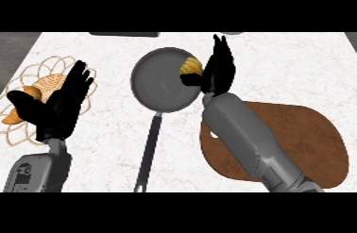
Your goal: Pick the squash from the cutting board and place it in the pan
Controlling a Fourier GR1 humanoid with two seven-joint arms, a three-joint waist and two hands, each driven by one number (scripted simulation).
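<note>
The yellow squash (190,65) lies inside the grey pan (157,86), against its right rim. My right hand (219,69) stands just to the squash's right with its fingers straight and pointing away from me. Its thumb reaches under the squash's near side, and the hand hides part of the squash. The brown cutting board (310,142) lies at the lower right with my right forearm crossing over its left part; nothing shows on its bare surface. My left hand (61,102) rests open at the left, fingers up.
A wire basket (38,71) with an orange pastry (21,104) sits under and beside my left hand. The pan's long dark handle (149,149) runs toward me. A dark flat object (125,34) lies at the counter's far edge.
</note>
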